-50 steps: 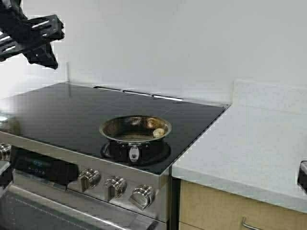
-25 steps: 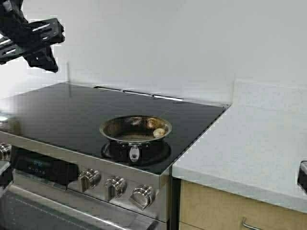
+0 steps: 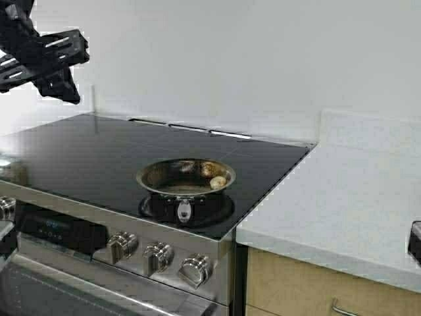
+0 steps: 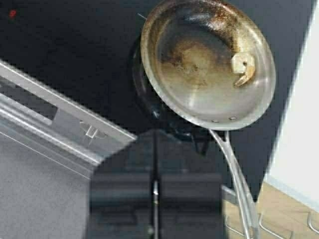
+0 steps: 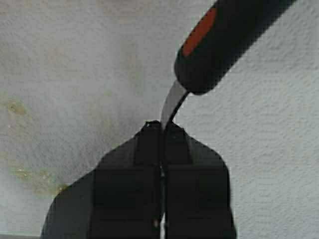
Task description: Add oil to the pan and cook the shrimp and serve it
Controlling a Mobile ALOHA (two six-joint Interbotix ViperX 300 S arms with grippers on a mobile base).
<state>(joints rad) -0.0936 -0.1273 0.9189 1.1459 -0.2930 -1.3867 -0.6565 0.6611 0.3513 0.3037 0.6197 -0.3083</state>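
I've got the pan [image 3: 185,178] sitting on the black glass cooktop [image 3: 99,155], near its front right corner, long handle pointing toward the knobs [image 3: 158,255]. Inside it, one shrimp [image 3: 218,182] lies against the right-hand wall; from my left wrist camera I see that same shrimp [image 4: 243,67] curled up, pale, resting on the browned, shiny floor of the pan [image 4: 207,62]. Nothing else in there that I can make out, and whether there's a film of oil I can't tell.

My left gripper [image 3: 41,58] hangs high by the front edge of the stove, well away from the pan; in the wrist camera its jaws are pressed together with nothing between them. My right gripper [image 5: 162,130] is over the white counter [image 5: 75,74], jaws clenched on the thin metal end of a tool with a black-and-orange handle [image 5: 219,35].
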